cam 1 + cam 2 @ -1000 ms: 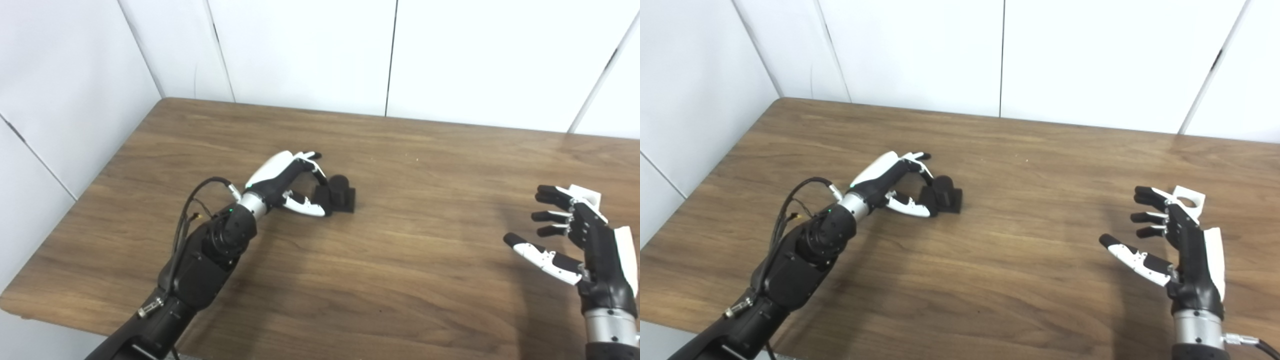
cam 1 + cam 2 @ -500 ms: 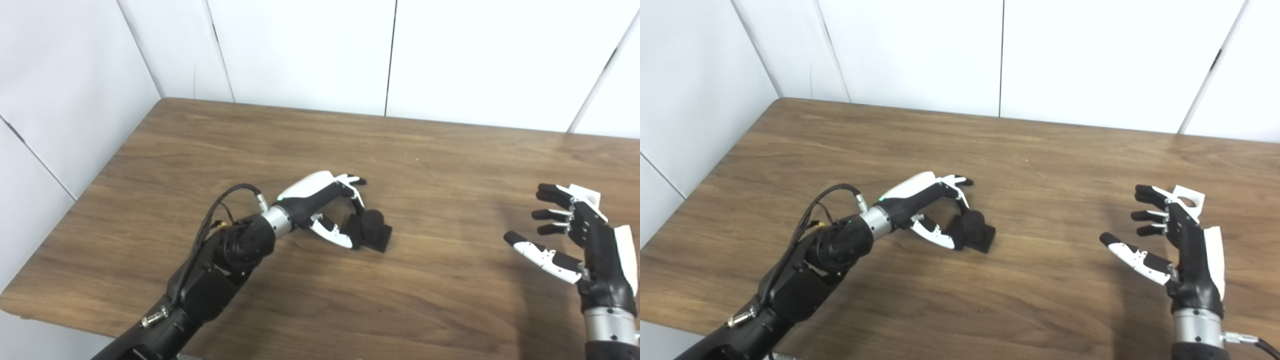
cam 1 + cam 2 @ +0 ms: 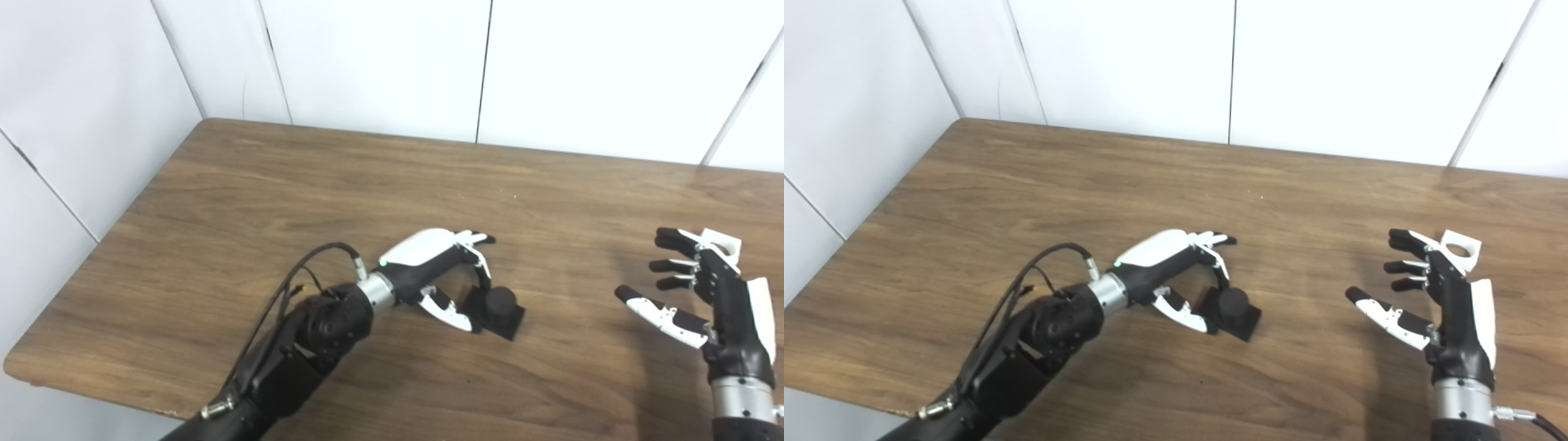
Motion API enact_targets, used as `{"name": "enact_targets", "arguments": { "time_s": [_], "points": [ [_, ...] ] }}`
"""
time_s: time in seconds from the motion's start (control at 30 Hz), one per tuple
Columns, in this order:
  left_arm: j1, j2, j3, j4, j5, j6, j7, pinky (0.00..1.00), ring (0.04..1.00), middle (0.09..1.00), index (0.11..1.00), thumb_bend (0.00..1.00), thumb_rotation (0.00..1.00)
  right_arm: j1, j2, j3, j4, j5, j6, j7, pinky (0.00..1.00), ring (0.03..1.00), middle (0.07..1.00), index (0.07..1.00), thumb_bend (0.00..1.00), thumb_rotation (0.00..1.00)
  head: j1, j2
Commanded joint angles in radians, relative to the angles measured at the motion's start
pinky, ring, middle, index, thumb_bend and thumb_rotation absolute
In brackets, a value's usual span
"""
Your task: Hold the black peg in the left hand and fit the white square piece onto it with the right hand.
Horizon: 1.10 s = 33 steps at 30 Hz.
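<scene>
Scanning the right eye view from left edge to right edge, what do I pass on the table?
Left hand → black round peg on its square base → right hand → white square piece with a round hole.

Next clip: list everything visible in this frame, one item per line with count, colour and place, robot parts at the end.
black peg: one, black, round post on a square base, on the table near its middle, at the left hand's fingertips.
white square piece: one, white with a round hole, at the right side, just behind the right hand's fingers; whether it lies on the table cannot be told.
table: one, brown wood grain, filling most of the view.
wall panels: white, with dark seams, behind and to the left of the table.
left hand: one, black and white, fingers curled round the peg's base.
right hand: one, black and white, open, fingers spread, holding nothing.
</scene>
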Motion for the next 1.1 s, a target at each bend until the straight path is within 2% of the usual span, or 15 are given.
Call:
{"name": "enact_targets", "arguments": {
  "time_s": [0.0,0.17,0.23,0.27,0.3,0.33,0.4,0.43,0.47,0.53,0.63,0.83,1.07],
  "points": [
    [0.009,-0.003,-0.029,0.024,0.029,-0.018,-0.010,1.00,1.000,0.971,0.491,0.52,0.09,-0.030,-0.009,0.000,-0.017,-0.009,-0.049,-0.015,0.52,0.615,0.741,0.737,0.59,0.07,0.000,0.001],
    [0.015,-0.003,-0.027,0.022,0.030,-0.015,-0.020,1.00,1.000,0.971,0.491,0.52,0.09,-0.028,-0.006,-0.003,-0.009,-0.005,-0.063,-0.018,0.52,0.614,0.737,0.734,0.60,0.08,-0.017,0.011],
    [0.017,0.001,-0.025,0.021,0.029,-0.014,-0.022,1.00,1.000,0.974,0.491,0.52,0.09,-0.030,-0.004,-0.002,-0.004,-0.005,-0.071,-0.022,0.52,0.613,0.735,0.733,0.60,0.08,-0.049,0.019],
    [0.020,0.006,-0.020,0.021,0.020,-0.019,-0.022,1.00,1.000,0.974,0.491,0.52,0.09,-0.030,-0.001,0.000,-0.001,-0.003,-0.074,-0.022,0.51,0.610,0.736,0.732,0.60,0.07,-0.090,0.024],
    [0.022,0.010,-0.016,0.022,0.014,-0.023,-0.023,1.00,1.000,0.972,0.491,0.52,0.09,-0.031,0.001,0.001,0.002,-0.001,-0.077,-0.022,0.51,0.611,0.739,0.734,0.59,0.07,-0.090,0.024],
    [0.024,0.016,-0.011,0.020,0.007,-0.027,-0.024,1.00,1.000,0.970,0.490,0.52,0.09,-0.031,0.004,0.004,0.002,-0.001,-0.078,-0.022,0.51,0.611,0.742,0.735,0.59,0.07,-0.149,0.027],
    [0.029,0.029,-0.002,0.017,-0.005,-0.039,-0.026,1.00,1.000,0.967,0.490,0.52,0.09,-0.033,0.012,0.011,0.006,-0.007,-0.084,-0.025,0.51,0.610,0.742,0.734,0.59,0.07,-0.220,0.025],
    [0.032,0.038,0.004,0.016,-0.014,-0.048,-0.028,1.00,1.000,0.965,0.489,0.52,0.09,-0.034,0.017,0.018,0.012,-0.015,-0.092,-0.030,0.50,0.607,0.740,0.735,0.58,0.08,-0.299,0.021],
    [0.036,0.047,0.010,0.013,-0.020,-0.056,-0.030,1.00,1.000,0.963,0.489,0.52,0.09,-0.036,0.024,0.024,0.016,-0.022,-0.094,-0.035,0.50,0.603,0.739,0.735,0.58,0.08,-0.317,0.020],
    [0.042,0.065,0.021,0.010,-0.035,-0.070,-0.034,1.00,1.000,0.961,0.489,0.52,0.08,-0.040,0.044,0.038,0.022,-0.047,-0.088,-0.048,0.48,0.595,0.735,0.734,0.58,0.08,-0.430,0.008],
    [0.053,0.086,0.037,0.010,-0.058,-0.084,-0.043,1.00,1.000,0.960,0.489,0.52,0.08,-0.045,0.074,0.059,0.032,-0.076,-0.078,-0.065,0.48,0.598,0.738,0.737,0.59,0.09,-0.535,-0.014],
    [0.061,0.114,0.051,0.037,-0.087,-0.139,-0.047,1.00,1.000,0.952,0.489,0.52,0.08,-0.055,0.113,0.082,0.047,-0.134,-0.056,-0.086,0.49,0.601,0.743,0.751,0.58,0.09,-0.628,-0.054],
    [0.061,0.130,0.065,0.054,-0.110,-0.171,-0.048,1.00,1.000,0.949,0.489,0.52,0.07,-0.072,0.131,0.094,0.067,-0.155,-0.064,-0.104,0.49,0.605,0.734,0.748,0.59,0.09,-0.676,-0.074]
  ]
}}
